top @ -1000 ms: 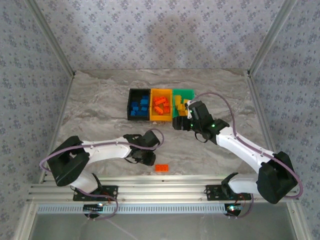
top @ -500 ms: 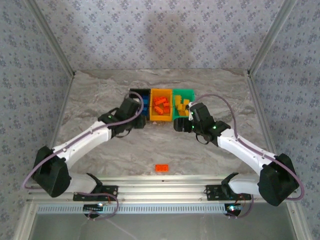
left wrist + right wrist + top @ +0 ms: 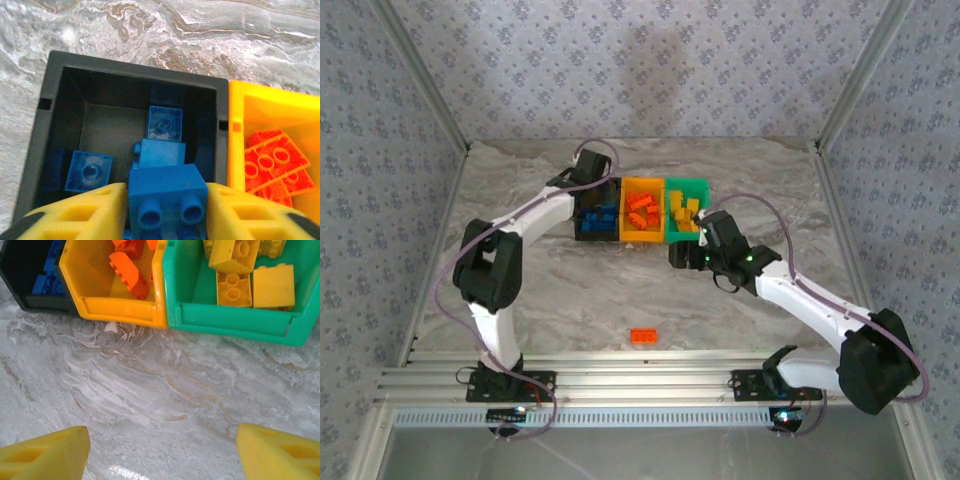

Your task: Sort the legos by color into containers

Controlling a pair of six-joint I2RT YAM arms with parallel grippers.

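A marble table (image 3: 520, 300) is closed in by patterned walls (image 3: 640, 70) at the back and both sides, with a metal rail (image 3: 640, 385) along the near edge. Three bins stand joined in a row at the middle rear, left to right: black bin (image 3: 100, 90), yellow-orange bin (image 3: 642, 238), green bin (image 3: 686, 184). Bare marble lies all around them, widest in front and to the far left and right.

The left arm reaches from its base across the left half of the table, and the left gripper (image 3: 166, 215) hangs over the black bin. Its yellow fingers (image 3: 75, 215) stand a narrow way apart, one against each side of a blue lego (image 3: 167, 187), studs towards the camera, above the bin's inside.

The right gripper (image 3: 160, 450) hovers over bare marble just in front of the yellow-orange and green bins. Its fingers (image 3: 45, 452) are spread wide, with nothing between them and touching nothing.

At least three more blue legos (image 3: 164, 121) lie in the black bin; its darker corners are too dim to count. Several orange legos (image 3: 272, 152) are heaped in the yellow-orange bin, overlapping too much for a sure count. At least five yellow legos (image 3: 272, 286) show in the green bin, some cut off by the frame's edge. One loose orange lego (image 3: 643, 336) lies alone on the table near the rail, well apart from both grippers and the bins.
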